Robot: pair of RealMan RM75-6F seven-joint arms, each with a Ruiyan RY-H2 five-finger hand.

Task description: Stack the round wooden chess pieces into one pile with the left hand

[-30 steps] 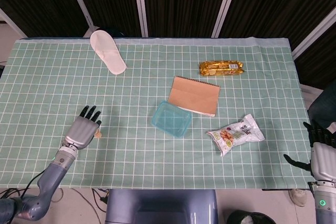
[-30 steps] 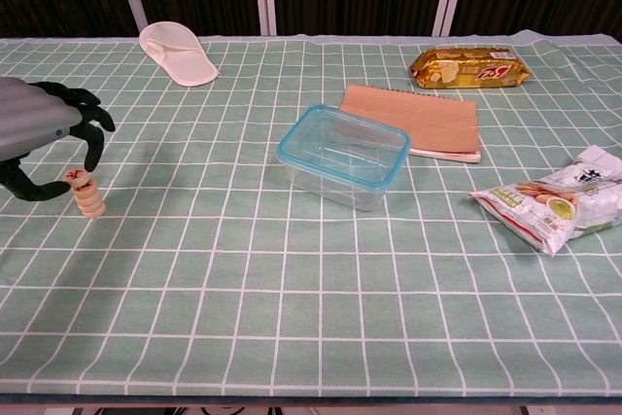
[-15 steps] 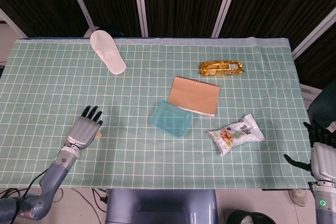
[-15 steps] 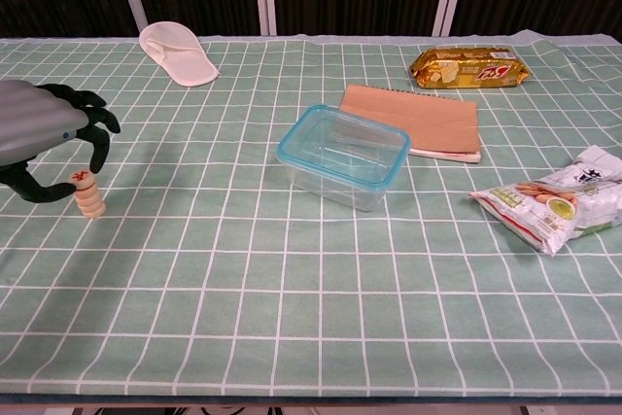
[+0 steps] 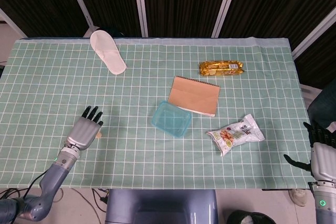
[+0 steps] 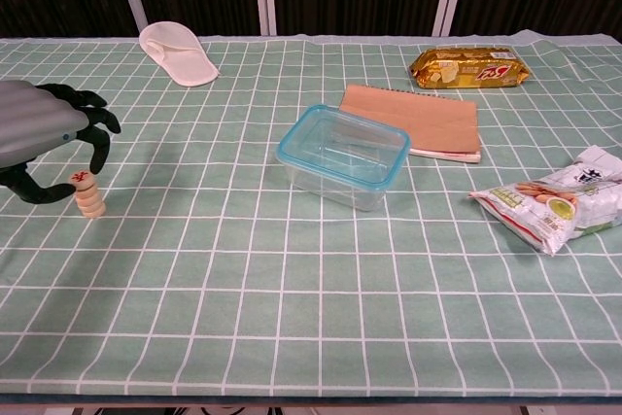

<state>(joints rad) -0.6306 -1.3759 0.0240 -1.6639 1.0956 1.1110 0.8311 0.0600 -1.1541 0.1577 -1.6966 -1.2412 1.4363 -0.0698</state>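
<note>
Grey left hand (image 6: 44, 138), dark fingers (image 6: 97, 148) curled apart and arched above the small upright stack of round wooden chess pieces (image 6: 88, 195), standing on the green checked tablecloth (image 6: 292, 269) between fingertips and thumb, which touch its top piece.

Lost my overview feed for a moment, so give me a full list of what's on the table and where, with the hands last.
chess pieces: one short stack, pale wood, red mark on top, left part of table
slipper: one, white, far left
snack pack: one, gold, far right
notebook: one, tan, centre
container: one, clear with blue rim, centre, beside notebook
snack bag: one, white, near right
tablecloth: green, white grid
left hand: over the stack, fingers curled around it
right hand: off table's right edge, empty
</note>
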